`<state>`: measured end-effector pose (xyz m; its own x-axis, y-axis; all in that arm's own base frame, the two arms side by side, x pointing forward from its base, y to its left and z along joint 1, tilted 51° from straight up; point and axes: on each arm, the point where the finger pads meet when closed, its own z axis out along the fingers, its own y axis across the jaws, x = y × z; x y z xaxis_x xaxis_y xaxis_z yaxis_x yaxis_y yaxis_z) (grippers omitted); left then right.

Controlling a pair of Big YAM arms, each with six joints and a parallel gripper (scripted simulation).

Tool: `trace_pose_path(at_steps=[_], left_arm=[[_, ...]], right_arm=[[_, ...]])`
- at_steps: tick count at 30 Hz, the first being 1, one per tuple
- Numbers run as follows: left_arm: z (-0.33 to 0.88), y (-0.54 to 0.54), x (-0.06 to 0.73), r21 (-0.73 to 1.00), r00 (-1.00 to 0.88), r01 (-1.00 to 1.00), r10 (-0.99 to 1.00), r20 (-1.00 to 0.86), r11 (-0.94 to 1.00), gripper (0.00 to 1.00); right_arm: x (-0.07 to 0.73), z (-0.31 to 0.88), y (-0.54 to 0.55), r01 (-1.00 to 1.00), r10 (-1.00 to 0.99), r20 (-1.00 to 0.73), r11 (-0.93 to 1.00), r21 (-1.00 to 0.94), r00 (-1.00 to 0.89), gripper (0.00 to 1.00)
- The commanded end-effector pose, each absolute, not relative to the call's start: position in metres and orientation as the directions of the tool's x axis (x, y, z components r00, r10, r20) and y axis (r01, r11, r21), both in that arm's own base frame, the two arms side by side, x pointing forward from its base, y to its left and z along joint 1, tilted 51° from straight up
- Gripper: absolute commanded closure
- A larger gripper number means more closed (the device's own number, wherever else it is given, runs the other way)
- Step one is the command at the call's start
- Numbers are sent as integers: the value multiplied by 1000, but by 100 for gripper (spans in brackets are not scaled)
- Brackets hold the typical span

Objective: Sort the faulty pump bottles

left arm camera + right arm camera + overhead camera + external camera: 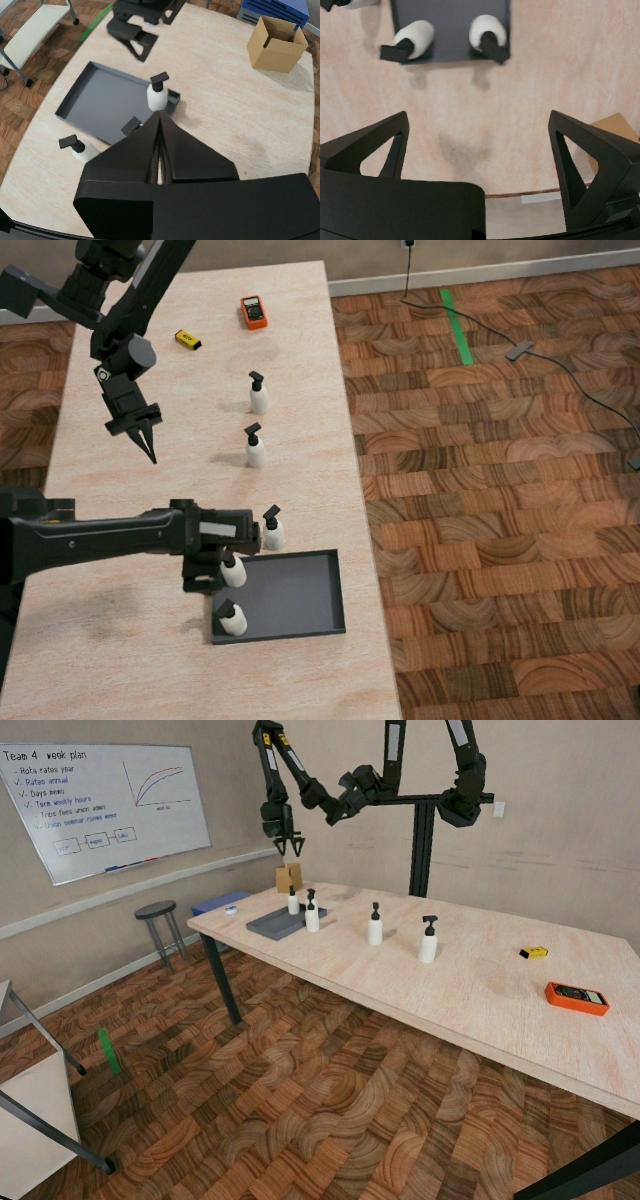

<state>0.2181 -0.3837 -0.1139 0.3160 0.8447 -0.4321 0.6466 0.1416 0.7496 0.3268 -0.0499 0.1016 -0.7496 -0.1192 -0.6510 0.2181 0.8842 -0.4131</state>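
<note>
Two white bottles with black pump heads, one [235, 571] [417, 37] and another [233, 621] [293, 906] [157, 98] [487, 30], stand upright in the grey tray [289, 596] [268, 929] [110, 100] [452, 15], along its arm-side edge. The second one's head sits close to its collar. Three bottles stand upright on the table: one beside the tray [273, 537] [312, 921] [85, 151], a middle one [255, 452] [374, 930] and a far one [258, 399] [428, 948]. Their heads look raised. My right gripper [288, 855] [478, 118] is open and empty, high beside the tray. My left gripper [154, 461] [159, 119] is shut and empty.
An orange multimeter [253, 312] [576, 999] and a yellow box [187, 339] [534, 952] lie beyond the far bottle. A cardboard box [288, 878] [276, 47] stands on the tray's side of the table. My right arm passes over the tray's near corner in the top view.
</note>
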Motion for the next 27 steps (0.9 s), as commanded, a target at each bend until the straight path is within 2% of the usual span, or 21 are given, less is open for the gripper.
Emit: trace_pose_path(at_steps=[1,6,21,27], left_arm=[[-112,-390,219,749,320,646,838,-442,148,100],[-112,-390,219,749,320,646,838,-442,148,100],[-112,-390,219,749,320,646,838,-442,148,100],[-112,-390,219,749,320,646,838,-442,148,100]], right_arm=[[343,94,-9,265,-46,-693,904,-334,-719,0],[348,75,31,271,-35,-681,901,-337,-731,0],[391,-8,251,224,-114,-660,886,-405,-743,0],[400,-27,300,208,-135,-653,884,-419,-745,0]])
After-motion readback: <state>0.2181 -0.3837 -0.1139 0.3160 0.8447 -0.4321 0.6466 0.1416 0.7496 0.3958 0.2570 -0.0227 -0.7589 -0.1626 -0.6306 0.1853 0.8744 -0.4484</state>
